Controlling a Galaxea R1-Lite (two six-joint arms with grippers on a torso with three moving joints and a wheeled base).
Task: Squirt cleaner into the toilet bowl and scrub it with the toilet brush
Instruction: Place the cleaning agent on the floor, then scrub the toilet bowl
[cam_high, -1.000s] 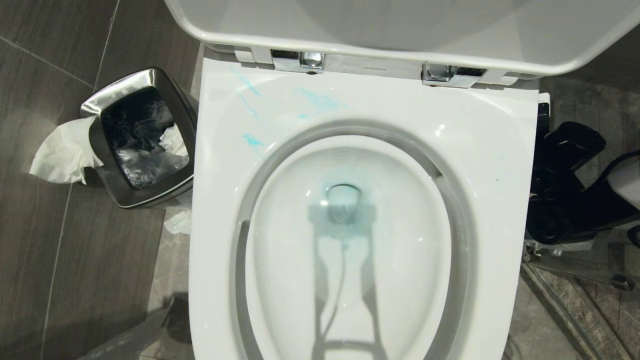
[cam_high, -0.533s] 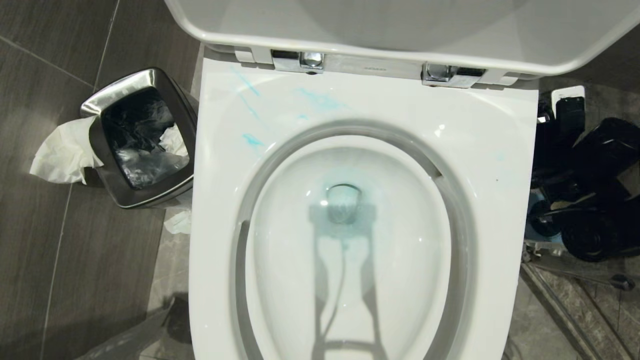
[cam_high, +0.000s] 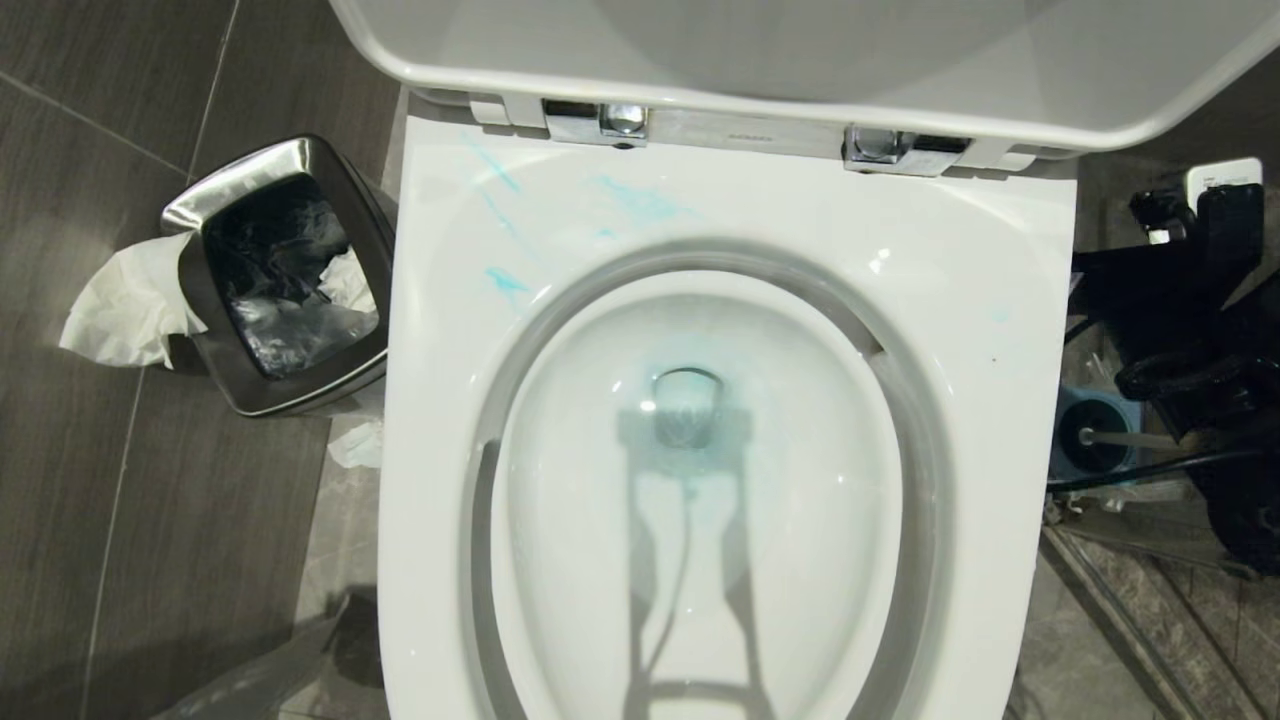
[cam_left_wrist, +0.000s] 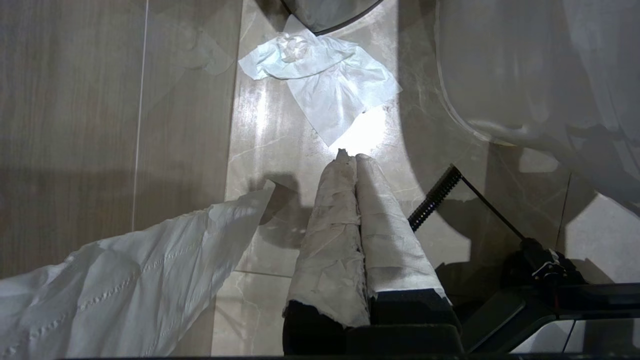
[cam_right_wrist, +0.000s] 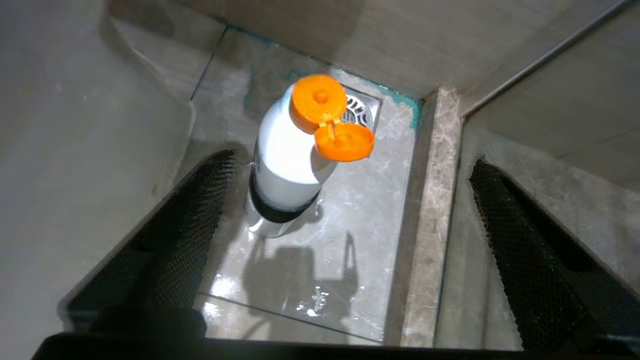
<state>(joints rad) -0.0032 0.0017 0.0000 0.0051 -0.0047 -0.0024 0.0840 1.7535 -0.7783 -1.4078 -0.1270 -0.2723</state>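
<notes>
With our right tool gaping wide and empty above the orange-capped bottle on the floor, upper centre of frame, a careless move could topple it, spilling cleaner.

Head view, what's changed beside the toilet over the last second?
The right arm has swung away toward the picture's right edge, uncovering the blue brush holder and the toilet brush handle on the floor. The toilet bowl, its blue cleaner smears and the bin stayed put.
</notes>
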